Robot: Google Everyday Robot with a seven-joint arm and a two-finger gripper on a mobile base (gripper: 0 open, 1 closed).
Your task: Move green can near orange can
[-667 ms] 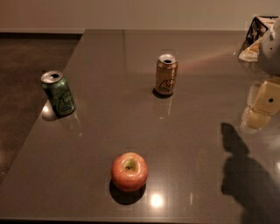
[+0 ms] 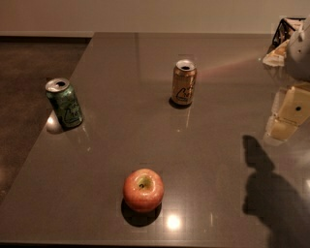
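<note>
1. A dark grey, glossy table (image 2: 213, 155) fills most of the room in front of me. Its polished top throws back soft reflections and one bright spot of lamplight near the front edge.
2. To the left of the table lies a dull brown floor (image 2: 22, 106), and a pale wall (image 2: 145, 12) runs along behind the far edge.
3. The green can (image 2: 64, 103) stands close to the table's left edge, its silver top opened, with a pale glint on the surface beside its base.
4. The orange can (image 2: 184, 82) stands upright nearer the middle and farther back, well apart from the green one.
5. A red apple (image 2: 143, 190) sits stem-up toward the front, apart from both cans.
6. The gripper (image 2: 289, 115), cream-coloured, hangs at the far right above the table, well away from the cans. It is wide open.
7. A dark shadow (image 2: 271, 193) spreads over the table's front right corner.
</note>
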